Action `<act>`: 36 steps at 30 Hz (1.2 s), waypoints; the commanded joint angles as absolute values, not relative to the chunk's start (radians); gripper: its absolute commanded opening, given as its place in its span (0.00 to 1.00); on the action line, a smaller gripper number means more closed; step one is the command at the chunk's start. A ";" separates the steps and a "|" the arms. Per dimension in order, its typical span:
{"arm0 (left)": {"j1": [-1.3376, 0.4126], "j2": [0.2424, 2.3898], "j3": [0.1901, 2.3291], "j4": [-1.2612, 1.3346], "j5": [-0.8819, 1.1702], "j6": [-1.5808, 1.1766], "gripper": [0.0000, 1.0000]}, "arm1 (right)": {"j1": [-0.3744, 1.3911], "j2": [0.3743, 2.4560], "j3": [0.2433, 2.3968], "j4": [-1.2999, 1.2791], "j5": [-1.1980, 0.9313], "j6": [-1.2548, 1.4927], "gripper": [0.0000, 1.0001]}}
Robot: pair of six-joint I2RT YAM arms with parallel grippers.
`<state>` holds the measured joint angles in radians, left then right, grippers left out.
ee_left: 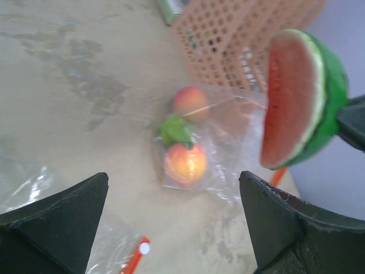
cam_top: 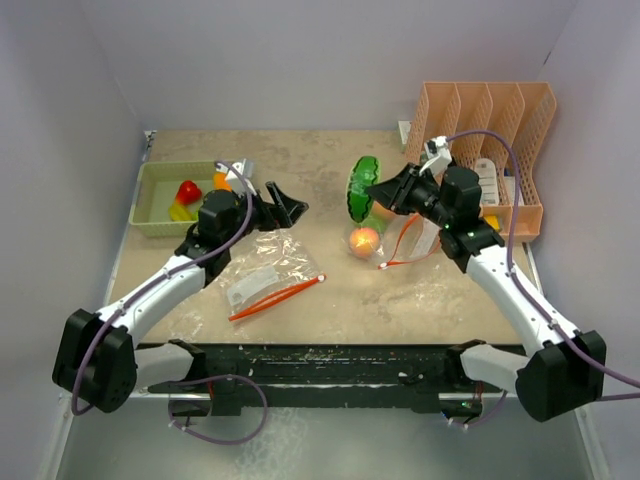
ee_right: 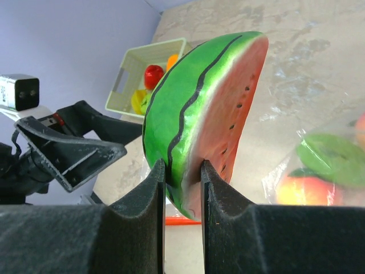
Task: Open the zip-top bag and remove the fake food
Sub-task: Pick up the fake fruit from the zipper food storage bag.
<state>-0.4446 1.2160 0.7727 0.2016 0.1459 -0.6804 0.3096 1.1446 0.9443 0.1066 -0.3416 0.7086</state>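
Observation:
My right gripper [cam_top: 378, 192] [ee_right: 182, 188] is shut on a toy watermelon slice [cam_top: 362, 188] [ee_right: 211, 108] [ee_left: 302, 97], green rind and red flesh, held in the air above the table's middle. Below it lies the zip-top bag [cam_top: 408, 240] [ee_left: 234, 131] with an orange zipper; inside are two peach-coloured fruits [cam_top: 364, 239] [ee_left: 185, 162] and a green leafy piece [ee_left: 175, 130] [ee_right: 333, 160]. My left gripper [cam_top: 290, 208] [ee_left: 174, 222] hangs open and empty left of the slice, its fingers [ee_left: 63, 217] wide apart.
A green tray [cam_top: 150, 200] [ee_right: 134, 74] at back left holds red, yellow and orange toy food. A second clear bag [cam_top: 262, 278] with an orange zipper lies near the front left. An orange mesh file organizer [cam_top: 490, 125] [ee_left: 228, 40] stands at back right.

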 commanded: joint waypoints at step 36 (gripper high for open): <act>-0.595 1.556 0.881 0.989 0.577 -0.923 0.29 | 0.356 1.145 0.831 0.353 -0.560 0.772 0.00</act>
